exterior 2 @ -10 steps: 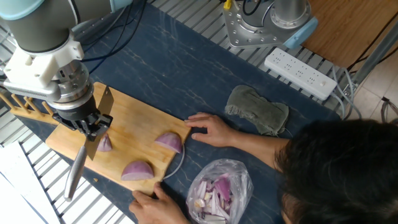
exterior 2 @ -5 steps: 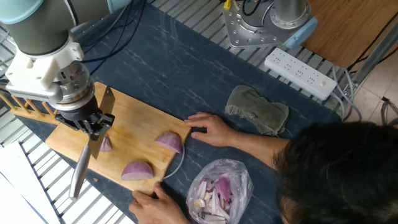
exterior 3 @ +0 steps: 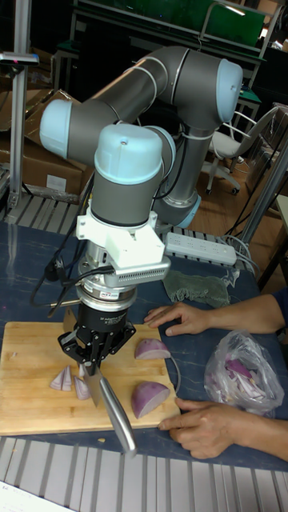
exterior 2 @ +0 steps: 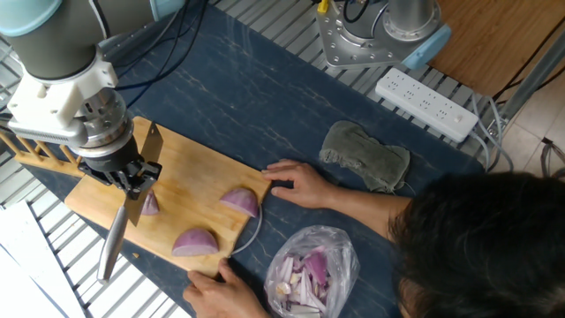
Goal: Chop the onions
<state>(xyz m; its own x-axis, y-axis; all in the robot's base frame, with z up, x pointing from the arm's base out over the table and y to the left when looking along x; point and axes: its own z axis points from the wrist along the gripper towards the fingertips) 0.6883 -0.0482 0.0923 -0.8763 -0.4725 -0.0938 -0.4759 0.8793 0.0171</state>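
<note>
- the gripper (exterior 3: 90,358) is hanging over the left part of the cutting board (exterior 3: 32,400), its jaws clamping the top of a knife (exterior 3: 112,408); the fingers are closed over the blade's top edge, so the exact contact is hard to make out.
- the knife is sloping down from the jaws toward the near edge of the board, its metal handle sticking out past that edge; in the fixed view the knife (exterior 2: 115,237) is partly covered by the gripper (exterior 2: 124,177).
- the small onion wedges (exterior 3: 70,382) are lying on the board just under and beside the jaws, touching the blade side; in the fixed view only one sliver (exterior 2: 150,204) is showing, the rest being hidden behind the tool.
- two bigger onion pieces are sitting to the right of the jaws: one (exterior 3: 152,349) farther back, one (exterior 3: 150,397) nearer the front edge, well apart from the blade.
- a person's hands are holding the board's right side: one hand (exterior 3: 180,318) at the far corner, the other hand (exterior 3: 204,424) at the near corner.
- a plastic bag of scraps (exterior 3: 238,372) is lying on the table between the hands, its contents blurred.
- a grey cloth (exterior 2: 364,155) and a power strip (exterior 2: 426,104) are lying farther off; the person's head is cutting off the lower right corner of the fixed view.
</note>
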